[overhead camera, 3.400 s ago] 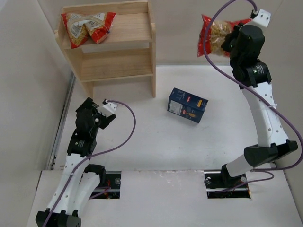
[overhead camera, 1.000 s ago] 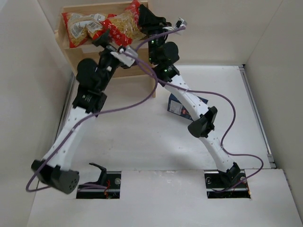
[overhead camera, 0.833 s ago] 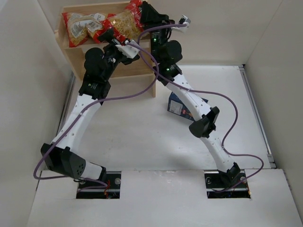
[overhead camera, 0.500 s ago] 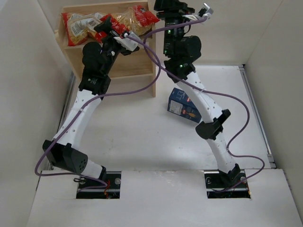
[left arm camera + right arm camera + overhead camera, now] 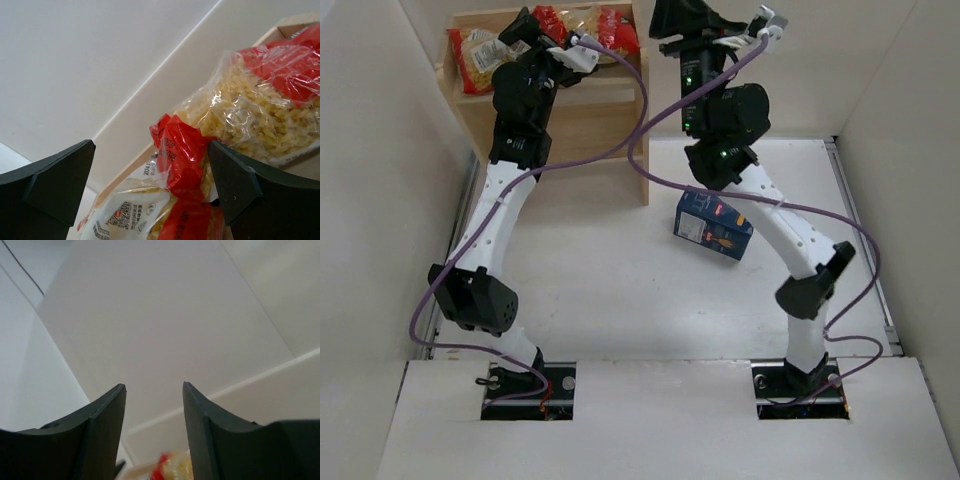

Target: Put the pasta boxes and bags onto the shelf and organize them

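Top external: left arm (image 5: 495, 215) stretches to shelf (image 5: 642, 110), left pincer (image 5: 525, 30) wide.

No wording can be read with certainty anywhere in these views. Seen from the left wrist, a white label (image 5: 125, 217) at about seven o'clock on the lower pasta bag (image 5: 137, 189) carries dark print and round emblems, all too blurred to make out. Dark lettering on a red bag end (image 5: 172, 155) near the centre is equally illegible. From above, the blue box (image 5: 715, 225) shows a red logo (image 5: 723, 211) towards its twelve o'clock edge, too small to read.
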Robot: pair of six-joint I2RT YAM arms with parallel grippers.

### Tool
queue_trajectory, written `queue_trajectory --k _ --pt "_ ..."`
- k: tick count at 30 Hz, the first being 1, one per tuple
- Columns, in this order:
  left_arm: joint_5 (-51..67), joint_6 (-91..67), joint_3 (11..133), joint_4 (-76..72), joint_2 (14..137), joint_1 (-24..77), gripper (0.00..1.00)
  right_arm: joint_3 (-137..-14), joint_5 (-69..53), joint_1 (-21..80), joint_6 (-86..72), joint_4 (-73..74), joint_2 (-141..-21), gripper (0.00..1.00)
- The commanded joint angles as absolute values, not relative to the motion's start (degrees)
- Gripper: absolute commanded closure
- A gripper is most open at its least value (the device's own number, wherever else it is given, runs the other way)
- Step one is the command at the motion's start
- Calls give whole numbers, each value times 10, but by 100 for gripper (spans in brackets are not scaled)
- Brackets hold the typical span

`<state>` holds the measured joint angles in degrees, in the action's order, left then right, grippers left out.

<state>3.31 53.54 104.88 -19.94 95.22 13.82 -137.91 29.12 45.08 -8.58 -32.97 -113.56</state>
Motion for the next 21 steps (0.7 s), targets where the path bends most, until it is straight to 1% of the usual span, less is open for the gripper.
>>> queue_trajectory --k 1,4,6,7,8,9,11,13,15,18,21 --pt "31 540 1000 -228 892 149 0 -1189 288 430 -109 -393 -994 41" --pt "51 535 941 -262 835 169 0 -1017 273 377 -139 -350 -863 32" --pt "50 534 920 -289 808 185 0 -965 228 329 -152 -259 -804 25" --pt "47 533 916 -299 798 191 0 -962 194 305 -156 -189 -789 0" --pt "46 533 914 -301 793 193 0 -968 166 286 -155 -130 -784 0" --pt "45 533 915 -299 784 194 0 -991 116 255 -156 -13 -789 0" --pt "38 532 912 -294 771 195 0 -1023 66 219 -142 137 -815 0" --pt "27 532 898 -294 749 198 0 -1023 36 201 -103 247 -847 0" --pt "19 535 869 -287 716 203 0 -972 24 203 -25 273 -859 0" --pt "6 540 812 -239 653 217 0 -888 34 256 122 261 -871 0" --pt "-15 538 760 -184 593 235 0 -854 26 282 227 254 -897 0"
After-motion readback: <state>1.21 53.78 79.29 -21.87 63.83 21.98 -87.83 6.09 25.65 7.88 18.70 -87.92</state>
